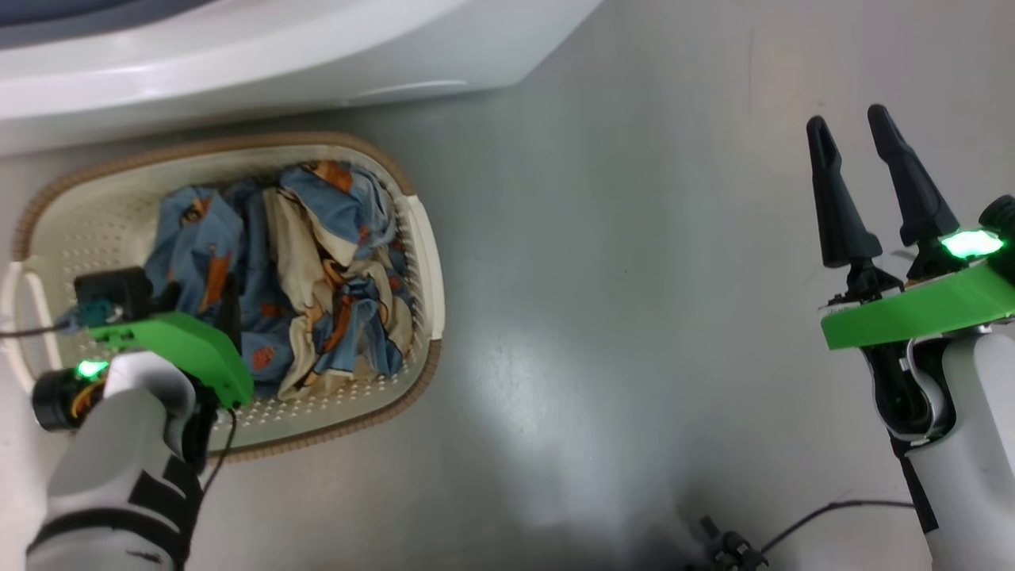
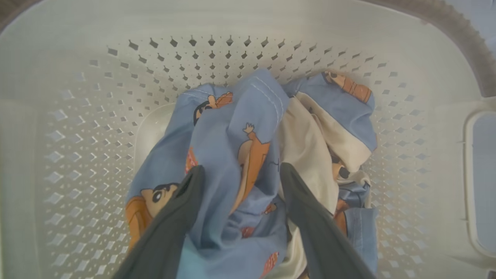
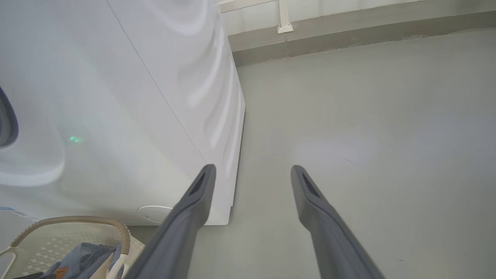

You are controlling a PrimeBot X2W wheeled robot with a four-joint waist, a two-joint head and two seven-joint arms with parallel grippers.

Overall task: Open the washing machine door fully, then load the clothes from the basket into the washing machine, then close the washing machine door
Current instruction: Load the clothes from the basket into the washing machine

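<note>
The cream basket [image 1: 412, 238] with a brown rim stands on the floor just in front of the white washing machine [image 1: 238, 55]. Blue and cream clothes [image 1: 317, 262] with orange figures lie heaped inside it. My left gripper [image 2: 241, 172] is over the basket, open, its fingers above a raised fold of blue cloth [image 2: 236, 128]. My right gripper [image 1: 847, 119] is open and holds nothing, well to the basket's right above bare floor. A dark curved sliver [image 3: 4, 120] shows on the machine's front; I cannot tell whether it is the door.
Grey floor [image 1: 618, 277] stretches between the basket and my right arm. The machine's right corner [image 3: 228, 217] is just left of my right gripper [image 3: 252, 169], and a wall base [image 3: 348, 38] runs behind. A black cable [image 1: 817, 515] lies on the floor near the right arm.
</note>
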